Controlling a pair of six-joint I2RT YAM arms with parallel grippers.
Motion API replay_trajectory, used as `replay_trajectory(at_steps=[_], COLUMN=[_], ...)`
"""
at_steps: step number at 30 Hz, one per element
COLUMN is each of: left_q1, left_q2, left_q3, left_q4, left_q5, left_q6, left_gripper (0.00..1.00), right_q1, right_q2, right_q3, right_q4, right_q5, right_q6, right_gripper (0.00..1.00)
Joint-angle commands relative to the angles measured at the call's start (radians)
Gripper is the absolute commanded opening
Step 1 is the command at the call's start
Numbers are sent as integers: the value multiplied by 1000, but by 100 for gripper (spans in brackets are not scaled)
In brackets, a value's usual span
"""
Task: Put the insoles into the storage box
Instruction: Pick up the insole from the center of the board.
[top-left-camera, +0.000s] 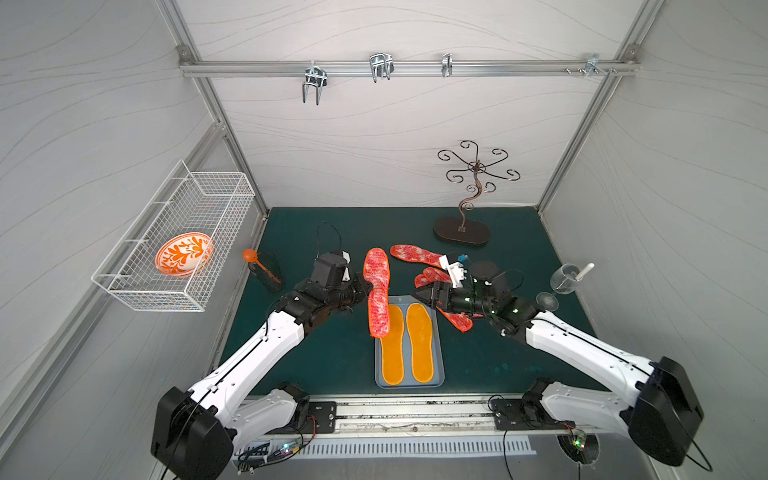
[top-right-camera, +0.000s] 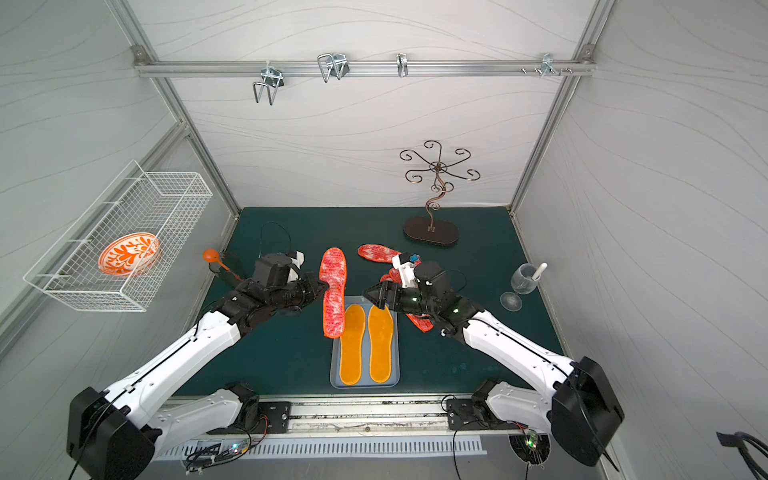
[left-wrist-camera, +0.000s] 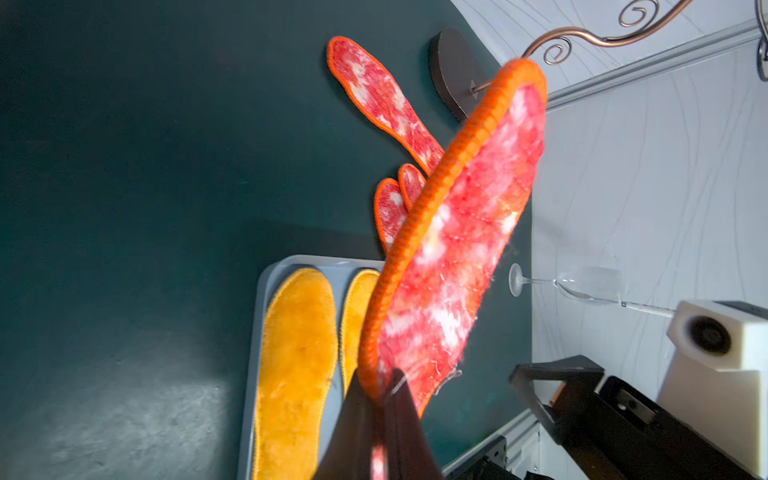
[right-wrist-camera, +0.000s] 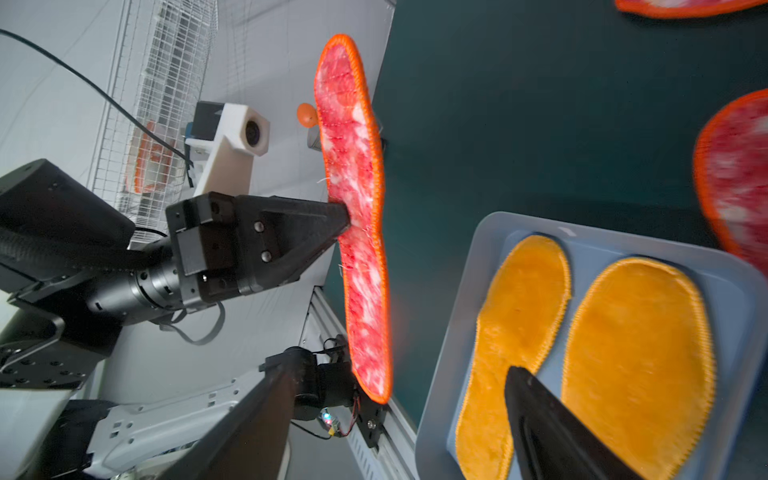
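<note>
The grey-blue storage box (top-left-camera: 409, 384) lies at the front middle of the green mat, with two yellow-orange insoles (top-left-camera: 392, 345) (top-left-camera: 419, 343) side by side inside. My left gripper (top-left-camera: 369, 286) (left-wrist-camera: 382, 399) is shut on the edge of a red-and-white insole (top-left-camera: 376, 291) (left-wrist-camera: 457, 249). It holds this insole in the air over the box's far left corner. My right gripper (top-left-camera: 419, 296) (right-wrist-camera: 399, 370) stands open and holds nothing, above the box's far right end. One red-and-white insole (top-left-camera: 415, 254) lies behind. Two more (top-left-camera: 434, 276) (top-left-camera: 459, 322) lie overlapped, partly hidden under my right arm.
A white wire basket (top-left-camera: 178, 232) on the left wall holds an orange-patterned bowl (top-left-camera: 183, 253). A curled metal stand (top-left-camera: 461, 232) is at the back right. A wine glass (top-left-camera: 563, 280) stands at the right. An orange spoon in a dark holder (top-left-camera: 266, 270) is at the left.
</note>
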Motion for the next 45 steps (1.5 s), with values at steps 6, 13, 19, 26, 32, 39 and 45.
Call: replay_trajectory(at_steps=[6, 13, 19, 26, 32, 39, 45], left_q1=[-71, -78, -80, -79, -75, 34, 104], left_q2=[-8, -3, 2, 12, 50, 65, 8], left_q3=[15, 8, -1, 14, 77, 89, 95], left_q4=[128, 140, 147, 100, -63, -163, -232], left_q5=[-18, 14, 35, 38, 20, 96, 85], left_q6=[-78, -75, -74, -25, 141, 237, 296], left_gripper=[0, 0, 4, 17, 31, 37, 45], right_q1=[20, 0, -11, -10, -6, 30, 68], right_q2=[141, 216, 262, 262, 240, 222, 268], right_q3=[55, 70, 79, 38, -30, -113, -194], right_q4=[184, 262, 329, 378, 432, 430, 461], right_q5=[-94, -141, -198, -191, -152, -93, -42], right_q6=[13, 39, 78, 146, 233, 308, 294], right_gripper=[61, 44, 20, 1, 0, 0, 0])
